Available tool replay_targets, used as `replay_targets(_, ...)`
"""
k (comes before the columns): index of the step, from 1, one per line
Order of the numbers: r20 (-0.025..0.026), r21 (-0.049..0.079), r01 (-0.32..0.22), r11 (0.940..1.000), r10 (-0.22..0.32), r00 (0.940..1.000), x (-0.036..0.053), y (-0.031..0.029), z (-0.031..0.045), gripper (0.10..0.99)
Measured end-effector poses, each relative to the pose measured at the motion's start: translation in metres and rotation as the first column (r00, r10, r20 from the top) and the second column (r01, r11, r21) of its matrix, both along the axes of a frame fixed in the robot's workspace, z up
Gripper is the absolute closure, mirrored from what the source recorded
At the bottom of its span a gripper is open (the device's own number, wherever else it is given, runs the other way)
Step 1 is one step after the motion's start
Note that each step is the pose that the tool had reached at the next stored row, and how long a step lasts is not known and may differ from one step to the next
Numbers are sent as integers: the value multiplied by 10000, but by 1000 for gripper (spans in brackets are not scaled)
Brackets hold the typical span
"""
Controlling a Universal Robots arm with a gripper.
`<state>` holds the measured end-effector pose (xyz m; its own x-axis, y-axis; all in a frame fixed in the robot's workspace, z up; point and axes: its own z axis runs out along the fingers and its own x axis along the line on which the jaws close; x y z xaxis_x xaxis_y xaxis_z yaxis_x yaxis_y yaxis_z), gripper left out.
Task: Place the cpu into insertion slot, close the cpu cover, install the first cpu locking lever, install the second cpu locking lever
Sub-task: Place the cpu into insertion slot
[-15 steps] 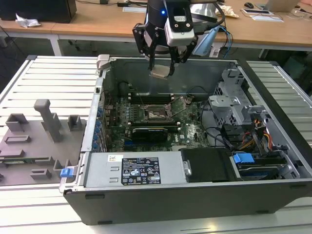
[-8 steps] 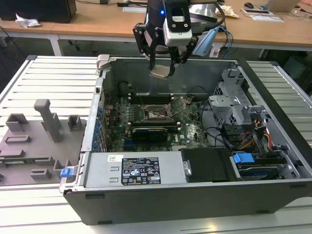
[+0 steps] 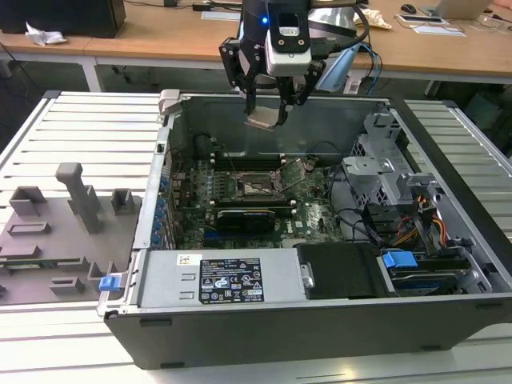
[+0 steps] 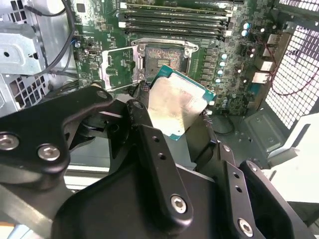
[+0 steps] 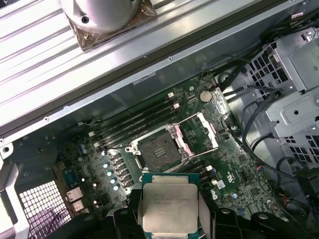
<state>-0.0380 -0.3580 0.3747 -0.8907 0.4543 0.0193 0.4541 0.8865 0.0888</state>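
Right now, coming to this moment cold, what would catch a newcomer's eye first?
The gripper hangs over the open computer case with the cpu clamped between its fingers, the chip's silver top plain in both wrist views. Down on the green board, the insertion slot lies bare, and its cpu cover stands open beside it.

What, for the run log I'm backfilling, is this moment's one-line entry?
gripper: shut on cpu | location: above the open computer case | insertion slot: empty | cpu cover: open
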Motion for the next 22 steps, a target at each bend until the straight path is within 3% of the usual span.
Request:
replay_targets(11,0,0,1020,9948,-1020,9948,0,0,-1,549)
replay_targets(19,0,0,1693,9856,-1693,9856,0,0,-2,549)
replay_targets(22,0,0,2106,9776,-2106,9776,0,0,-3,549)
